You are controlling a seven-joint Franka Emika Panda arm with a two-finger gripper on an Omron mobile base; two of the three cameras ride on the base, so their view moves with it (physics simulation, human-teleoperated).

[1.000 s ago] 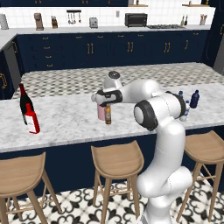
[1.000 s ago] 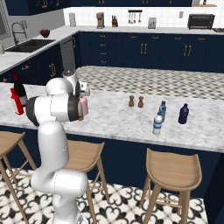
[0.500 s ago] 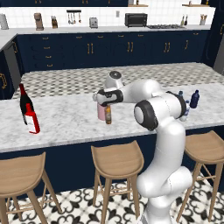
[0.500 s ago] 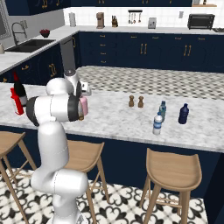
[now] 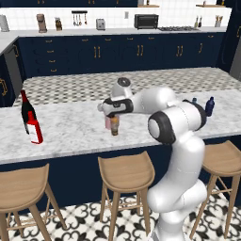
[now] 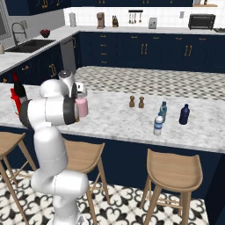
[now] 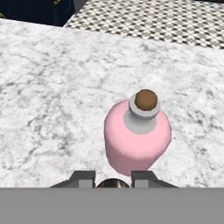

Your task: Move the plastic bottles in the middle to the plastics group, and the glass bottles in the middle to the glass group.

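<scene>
White-grey veined marble counter (image 5: 70, 127) is carrying everything. The pale pink bottle (image 7: 137, 138), squat and rounded with a grey collar and a brown stopper, is standing upright around the middle of the counter's depth, about mid-length. In the hand view the gripper (image 7: 113, 178) is sitting directly above a dark round top, the brown beer bottle (image 5: 114, 128), which is standing touching or just beside the pink one on its front-edge side. The two fingers are showing there, one on each side of the beer bottle's top, but I cannot tell whether the fingers are gripping the neck or standing apart.

Left base view: the beer bottle's lower body is showing under the hand; its neck is hidden. The tall dark wine bottle (image 5: 26, 109) and the red bottle (image 5: 34, 128) are standing together toward the left end.

Right base view: the arm is covering the beer bottle. The clear water bottle (image 6: 158, 125) is standing near the front edge, with the small teal bottle (image 6: 163, 108) and navy bottle (image 6: 184, 114) just behind it. Two small brown shakers (image 6: 136, 101) are standing mid-counter.
</scene>
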